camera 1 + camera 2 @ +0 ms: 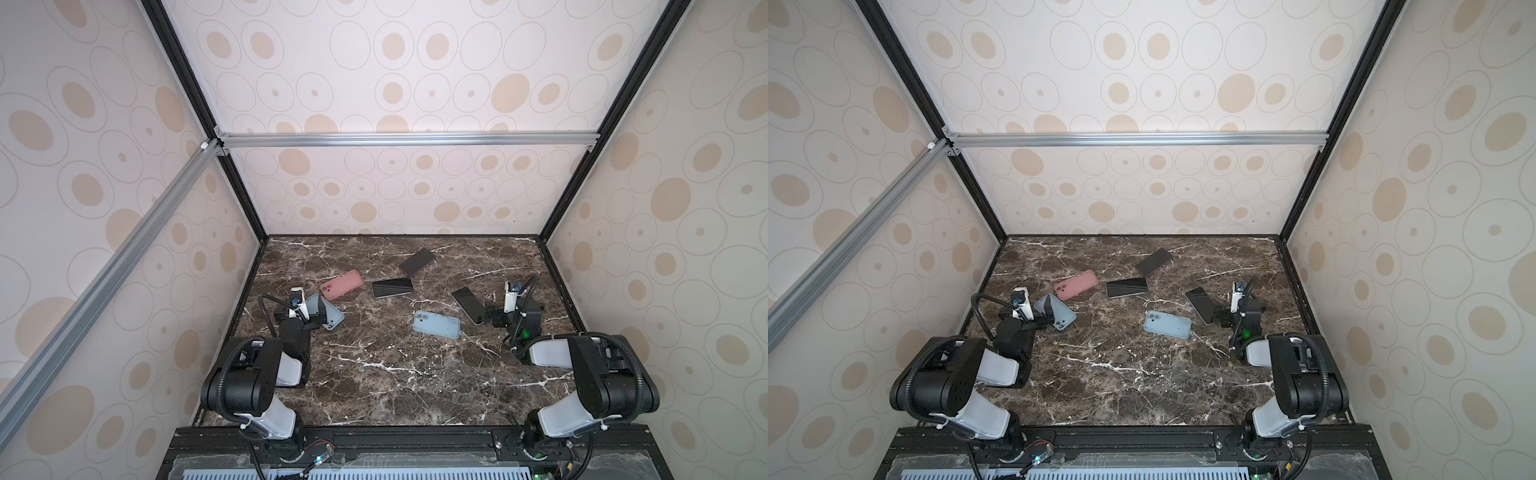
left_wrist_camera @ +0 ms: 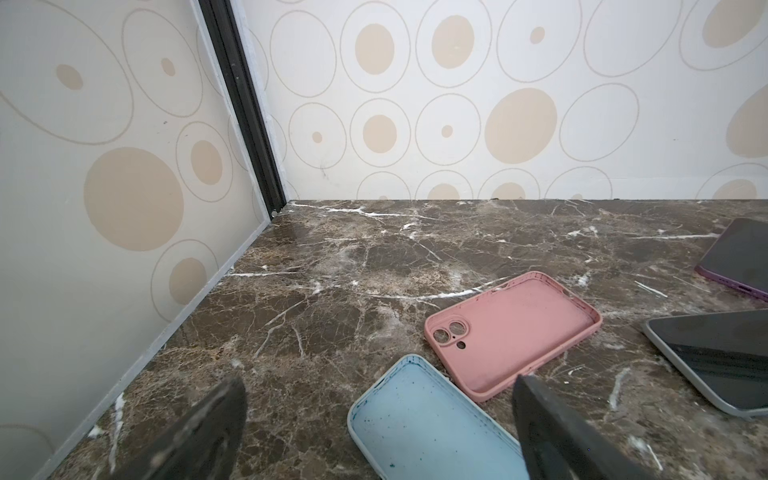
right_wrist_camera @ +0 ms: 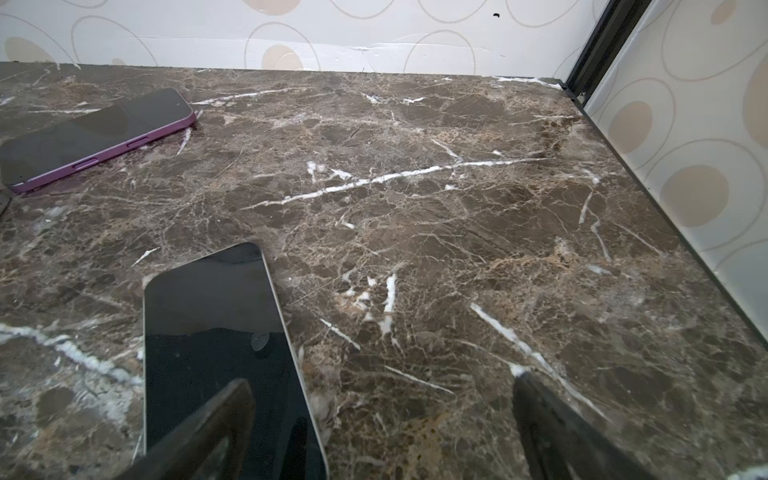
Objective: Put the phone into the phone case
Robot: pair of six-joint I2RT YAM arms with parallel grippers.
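Evidently the pickup is being approached: the left gripper (image 2: 378, 384) is spread wide over the empty blue case (image 2: 424, 424), the right gripper (image 3: 384, 382) likewise partly over the phone (image 3: 216, 324), flat on the table (image 3: 415, 208). Next the phone's edges must be straddled, contact seemingly not yet made

Case (image 1: 341, 284) left of phone (image 1: 392, 287) on table (image 1: 374, 374)

Your left claw (image 1: 321, 314) and right claw (image 1: 490, 319) are both stretched forward, the left higher and nearly level, the right low and tipped downward, jaws spread wide apart, with nothing gripped between them.
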